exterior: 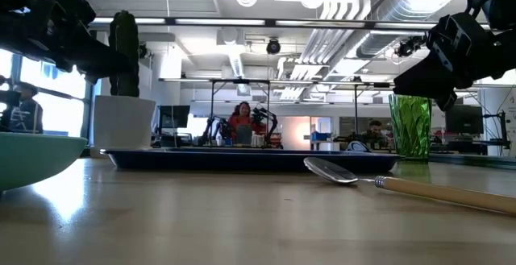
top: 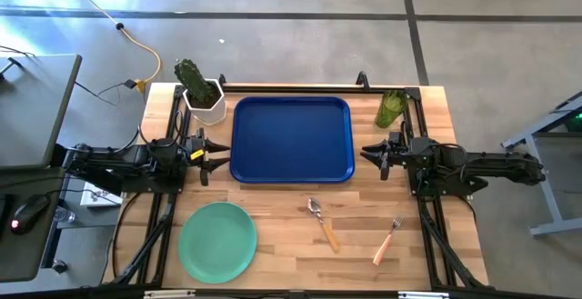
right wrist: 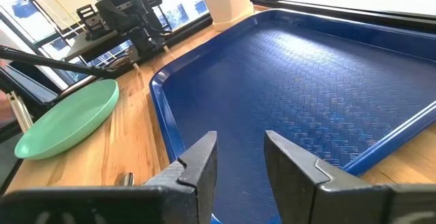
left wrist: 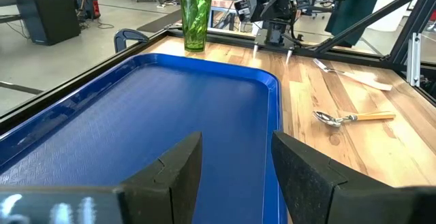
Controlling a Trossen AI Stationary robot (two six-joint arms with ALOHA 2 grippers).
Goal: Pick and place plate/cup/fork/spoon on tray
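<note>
The dark blue tray [top: 291,139] lies on the table's far middle, with nothing on it. The mint-green plate [top: 217,241] lies at the near left. The spoon [top: 323,223] and the fork [top: 387,240] lie at the near right, flat on the wood. The green cup [top: 391,108] stands upright by the tray's far right corner. My left gripper [top: 215,154] hovers open at the tray's left edge. My right gripper [top: 369,154] hovers open at the tray's right edge. Both are empty.
A green cactus in a white pot [top: 202,92] stands by the tray's far left corner. Bare wood lies between the plate and the spoon. Black frame rails run along the table's left and right sides.
</note>
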